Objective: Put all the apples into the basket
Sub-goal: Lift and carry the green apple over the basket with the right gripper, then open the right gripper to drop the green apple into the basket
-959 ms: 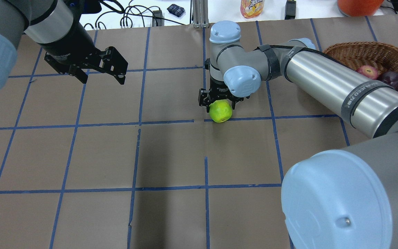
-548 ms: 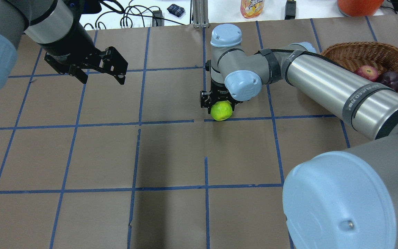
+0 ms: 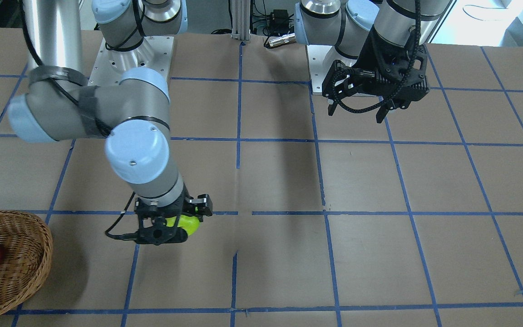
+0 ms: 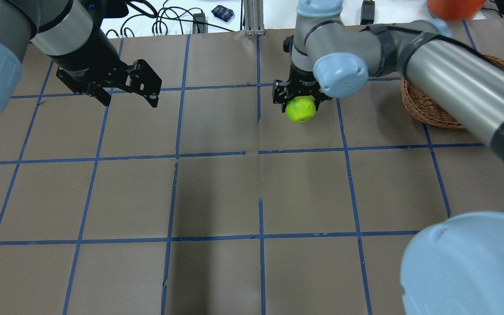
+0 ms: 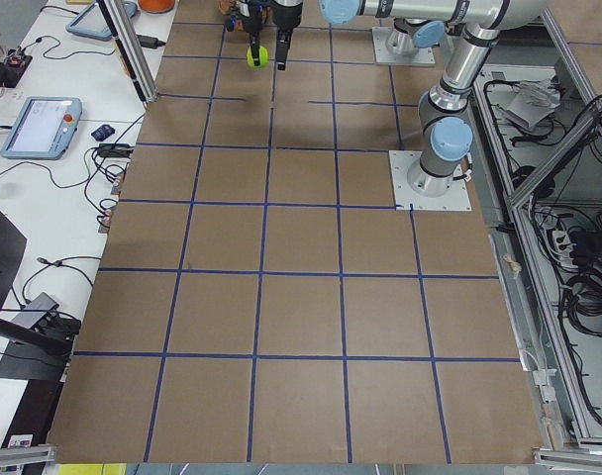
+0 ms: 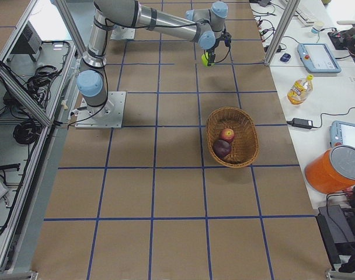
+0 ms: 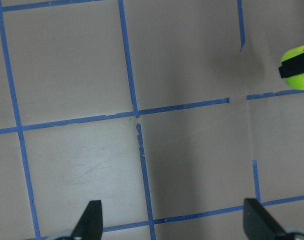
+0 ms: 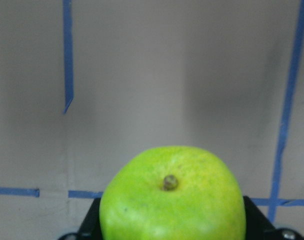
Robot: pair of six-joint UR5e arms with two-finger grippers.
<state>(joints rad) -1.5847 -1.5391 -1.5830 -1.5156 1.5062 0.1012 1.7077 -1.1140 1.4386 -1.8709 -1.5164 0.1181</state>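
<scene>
My right gripper (image 4: 300,104) is shut on the yellow-green apple (image 4: 301,109) and holds it above the table, left of the basket (image 4: 427,107) in the overhead view. The apple fills the bottom of the right wrist view (image 8: 172,200) and shows in the front view (image 3: 189,225). The wicker basket (image 6: 247,134) holds the red apple (image 6: 227,135) and the maroon apple (image 6: 222,148). In the overhead view my right arm hides both. My left gripper (image 4: 129,101) is open and empty, hovering at the far left.
An orange container (image 6: 335,166), a drink bottle (image 6: 299,88) and tablets sit on the white bench beyond the table's far edge. Blue tape lines grid the brown table (image 4: 217,197).
My right gripper has risen with the yellow-green apple and moved far and right, toward the basket. My right arm now covers the basket's inside. The left arm has not moved.
</scene>
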